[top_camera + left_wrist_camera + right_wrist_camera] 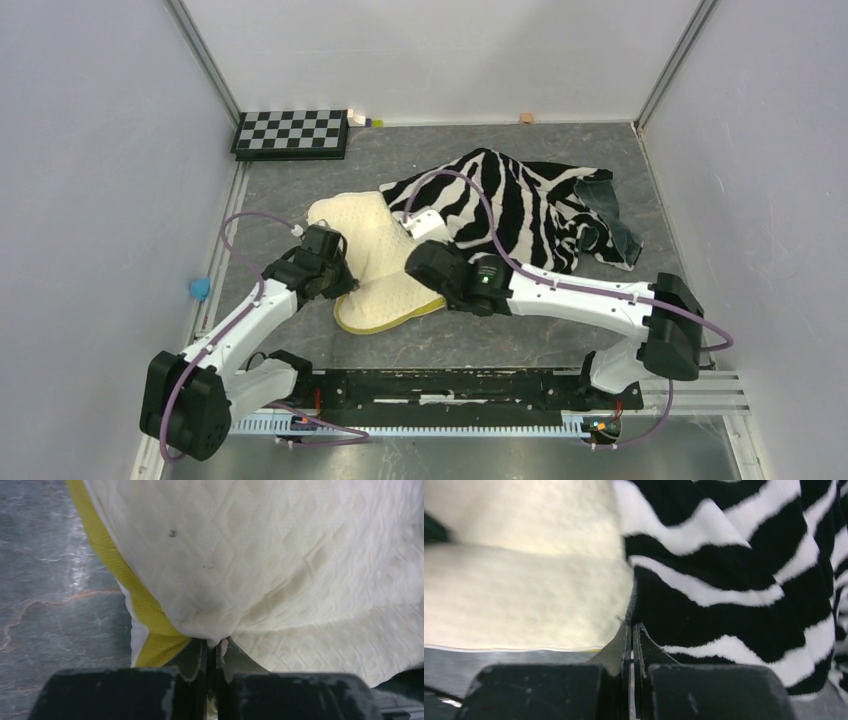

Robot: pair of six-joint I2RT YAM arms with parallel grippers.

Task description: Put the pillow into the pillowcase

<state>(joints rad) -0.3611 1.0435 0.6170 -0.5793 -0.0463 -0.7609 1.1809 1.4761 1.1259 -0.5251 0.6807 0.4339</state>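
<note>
Left gripper (214,647): arm reaching forward, pinched onto pillow (280,555) fabric. Right gripper (631,630): arm stretched leftward, clamped on pillowcase (724,570) edge.

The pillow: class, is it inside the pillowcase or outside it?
Mostly outside: the pillow lies uncovered beside the pillowcase. Whether its far corner is tucked under the striped edge: cannot tell.

Grey marbled surface (560,340). Pillow (375,260) lies left of ctr, approx 9 o'clock. Pillowcase (520,205) is spread from ctr twd 2 o'clock, touching the pillow. Checkerboard (291,133) sits in the 11 o'clock corner. Small tan block (526,118) is at the far edge, 1 o'clock.
</note>
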